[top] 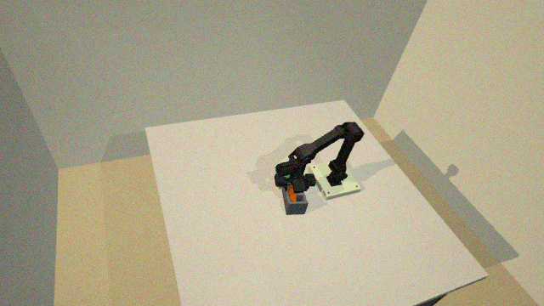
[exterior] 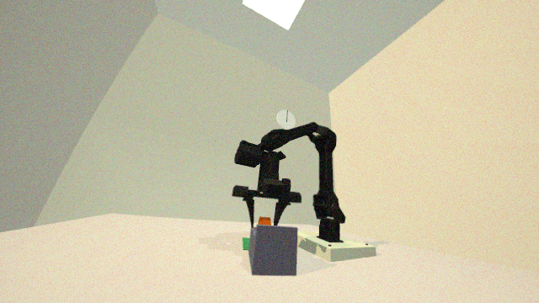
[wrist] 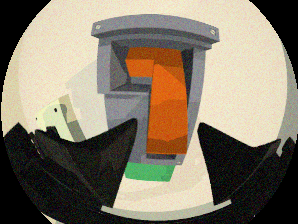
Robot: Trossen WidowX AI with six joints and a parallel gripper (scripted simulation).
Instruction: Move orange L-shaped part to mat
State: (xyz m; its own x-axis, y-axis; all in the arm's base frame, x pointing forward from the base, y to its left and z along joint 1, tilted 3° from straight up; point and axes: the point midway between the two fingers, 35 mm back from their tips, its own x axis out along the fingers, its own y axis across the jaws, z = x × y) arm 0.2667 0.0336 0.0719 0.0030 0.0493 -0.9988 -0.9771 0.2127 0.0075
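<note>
your black two-fingered hand (exterior: 264,220) hangs released, jaws parted and holding nothing, straight above the orange l-shaped part (wrist: 164,103), whose raised end pokes up out of the pocket in the grey block-like tray (exterior: 274,250). the relation to mind is this: in the wrist view the part's long axis runs 12 to 6 o'clock, the l-shaped foot at 12 and turned toward 9, the plain raised end at 6, nearest you, and the two dark fingers stand at 9 and 3 of that end, so the jaws look set across its width. i judge a straight descent would bring them around it. the exterior view shows what the wrist view cannot, that the fingertips are level with the orange tip, one on each side and not touching. the wrist view shows the green mat (wrist: 149,172) just beyond the tray at 6 o'clock. the top view shows little of the worktop (top: 221,221) there, as the arm hides the mat.
</note>
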